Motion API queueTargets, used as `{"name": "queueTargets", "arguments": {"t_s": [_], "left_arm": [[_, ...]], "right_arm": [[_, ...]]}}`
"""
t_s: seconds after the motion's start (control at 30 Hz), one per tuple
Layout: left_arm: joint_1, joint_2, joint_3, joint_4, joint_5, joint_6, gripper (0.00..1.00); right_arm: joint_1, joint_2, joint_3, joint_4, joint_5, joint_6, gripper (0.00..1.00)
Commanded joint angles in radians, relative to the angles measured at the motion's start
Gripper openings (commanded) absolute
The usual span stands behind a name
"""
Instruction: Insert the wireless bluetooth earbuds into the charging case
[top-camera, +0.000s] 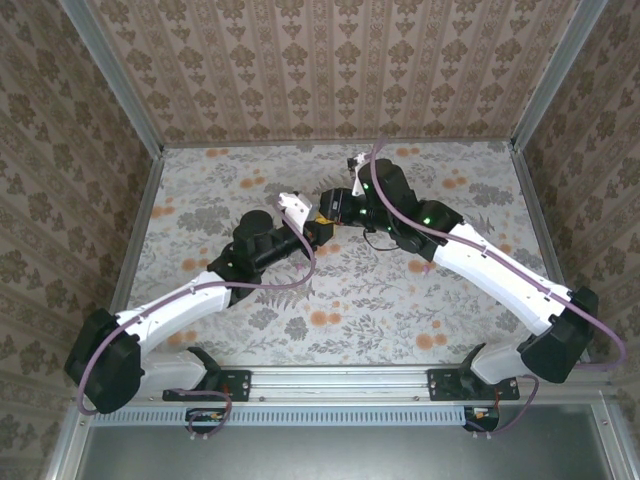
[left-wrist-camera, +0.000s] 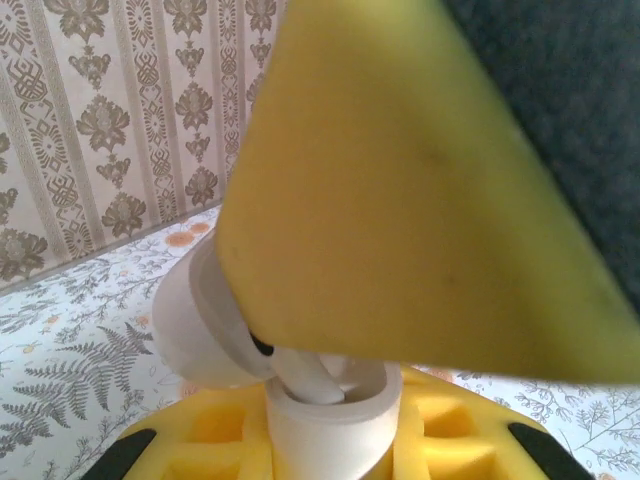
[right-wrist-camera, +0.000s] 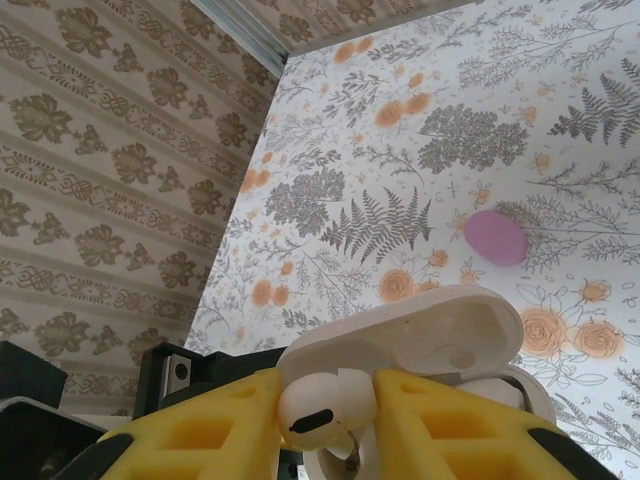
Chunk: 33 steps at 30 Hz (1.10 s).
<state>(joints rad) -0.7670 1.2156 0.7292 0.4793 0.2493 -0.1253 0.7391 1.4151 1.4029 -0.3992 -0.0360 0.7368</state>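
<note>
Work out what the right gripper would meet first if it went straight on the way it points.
Most likely the open white case, just beyond the earbud pinched by the right gripper; how close it sits is hard to judge.

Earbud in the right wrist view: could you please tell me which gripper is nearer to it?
Right. The right gripper holds the earbud between its jaws; the left gripper sits just beyond it, gripping the open charging case.
</note>
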Motion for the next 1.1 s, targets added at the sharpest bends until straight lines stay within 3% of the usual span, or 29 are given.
{"name": "queueTargets", "arguments": {"t_s": [0.0, 1.07], "left_arm": [[-0.008, -0.013, 0.038, 0.069, -0.003, -0.026, 0.22], [-0.007, -0.021, 0.034, 0.067, -0.026, -0.027, 0.22]], "right_arm": [[0.014, 0.010, -0.017, 0.002, 0.013, -0.005, 0.31], [0.021, -0.053, -0.036, -0.018, 0.055, -0.053, 0.32]]}}
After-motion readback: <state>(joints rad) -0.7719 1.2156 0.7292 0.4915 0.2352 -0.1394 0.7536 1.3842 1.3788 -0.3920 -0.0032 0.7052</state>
